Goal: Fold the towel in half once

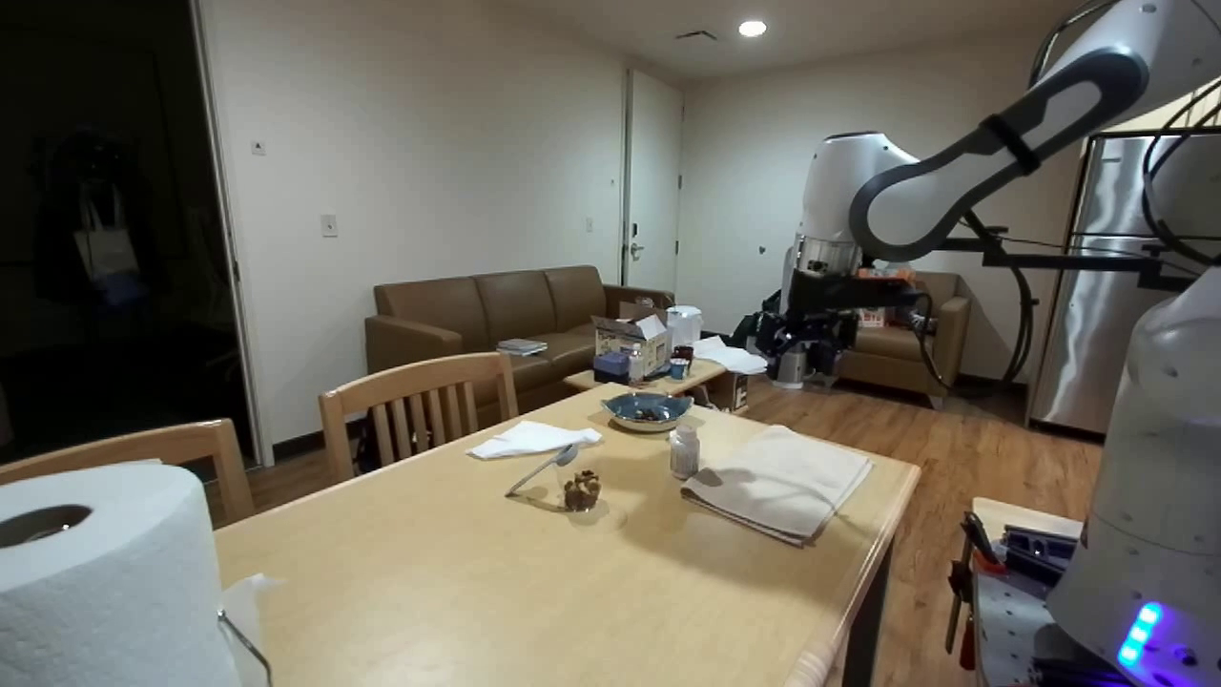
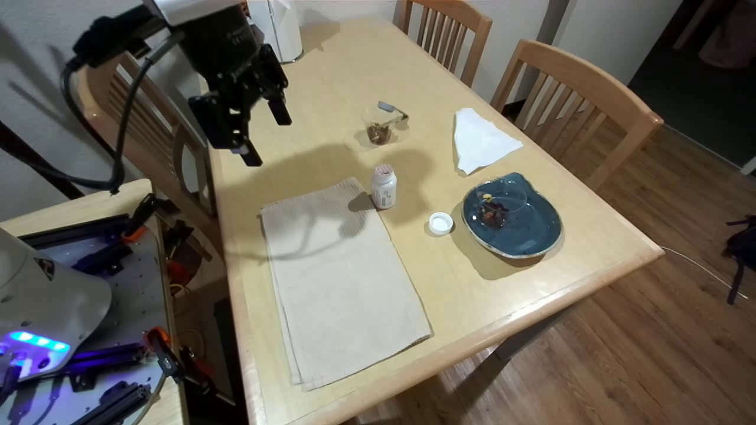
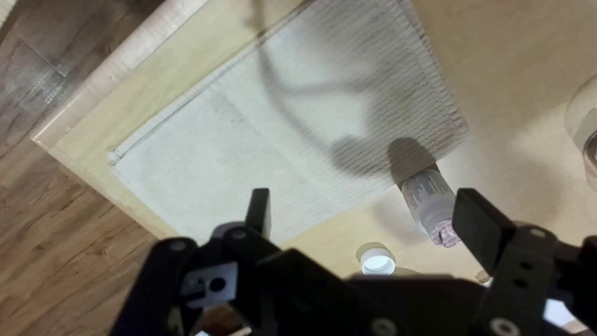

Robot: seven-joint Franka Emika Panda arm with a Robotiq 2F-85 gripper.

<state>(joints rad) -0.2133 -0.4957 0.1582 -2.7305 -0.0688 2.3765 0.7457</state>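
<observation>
Jaws are noted apart, empty, above the worktop (image 2: 331, 77). Lower down, the towel (image 3: 224, 149) is found, its long axis set aslant to their span.

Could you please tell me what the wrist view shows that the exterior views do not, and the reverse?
Only the wrist view: the bottle and loose white cap framed between the fingertips of the open gripper.
Only the exterior views: the wooden chairs, the white paper roll and the robot's blue-lit base.
Shared by all: the towel lying flat on the table, the bottle close by its edge, and the gripper.
</observation>
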